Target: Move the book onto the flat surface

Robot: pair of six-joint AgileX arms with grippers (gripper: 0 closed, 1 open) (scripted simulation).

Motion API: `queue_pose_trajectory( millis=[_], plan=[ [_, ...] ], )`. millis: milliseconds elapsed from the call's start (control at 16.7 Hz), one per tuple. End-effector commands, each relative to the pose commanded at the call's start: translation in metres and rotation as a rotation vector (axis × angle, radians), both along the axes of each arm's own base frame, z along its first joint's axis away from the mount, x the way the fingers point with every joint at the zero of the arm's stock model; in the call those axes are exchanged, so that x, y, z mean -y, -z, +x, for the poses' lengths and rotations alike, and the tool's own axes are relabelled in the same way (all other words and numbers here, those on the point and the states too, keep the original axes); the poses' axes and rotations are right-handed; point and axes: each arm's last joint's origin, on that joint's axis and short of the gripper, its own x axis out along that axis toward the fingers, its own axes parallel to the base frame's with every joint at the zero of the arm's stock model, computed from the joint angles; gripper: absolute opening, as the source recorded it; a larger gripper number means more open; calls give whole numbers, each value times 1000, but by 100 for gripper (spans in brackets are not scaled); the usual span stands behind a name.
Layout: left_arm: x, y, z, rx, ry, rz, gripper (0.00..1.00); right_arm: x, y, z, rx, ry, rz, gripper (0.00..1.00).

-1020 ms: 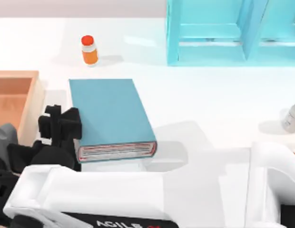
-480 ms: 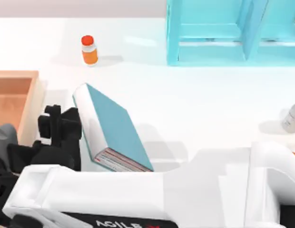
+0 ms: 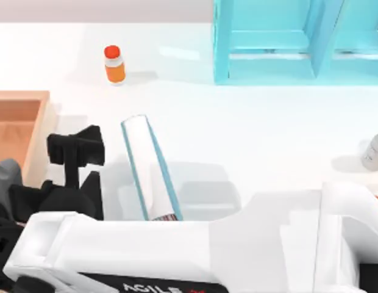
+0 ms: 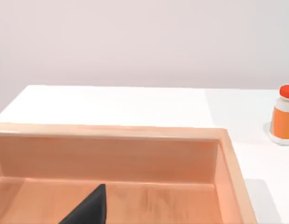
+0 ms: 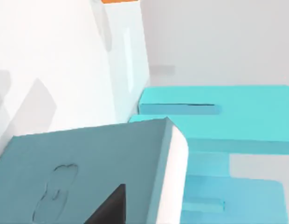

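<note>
Since the book (image 3: 149,171) stands on edge on the tabletop (image 3: 268,134), long axis running near-far, we see it just right of our right hand (image 3: 76,152); can't tell the hand's fingers. Right arm's nearer.

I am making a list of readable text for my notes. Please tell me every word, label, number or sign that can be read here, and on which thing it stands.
"AGILE": white letters on the black band of the right arm, cut off by the lower edge of the top view.
Book: reddish lines on its bottom edge, too small to read.
Orange bottle: no readable label.
Cyan shelf unit, wooden tray: no text.
</note>
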Motion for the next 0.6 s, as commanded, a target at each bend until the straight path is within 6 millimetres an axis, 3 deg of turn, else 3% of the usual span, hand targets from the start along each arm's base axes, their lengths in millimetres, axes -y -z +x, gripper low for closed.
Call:
queue_pose_trajectory(
  millis=[360, 420, 600],
  plan=[
    [0, 0, 0, 0, 0, 0, 100, 0, 0, 0, 0, 0, 0, 100],
    [0, 0, 0, 0, 0, 0, 100, -1, -25, 0, 13, 0, 52, 100],
    [0, 0, 0, 0, 0, 0, 100, -4, -24, -5, 13, -2, 58, 100]
  ],
)
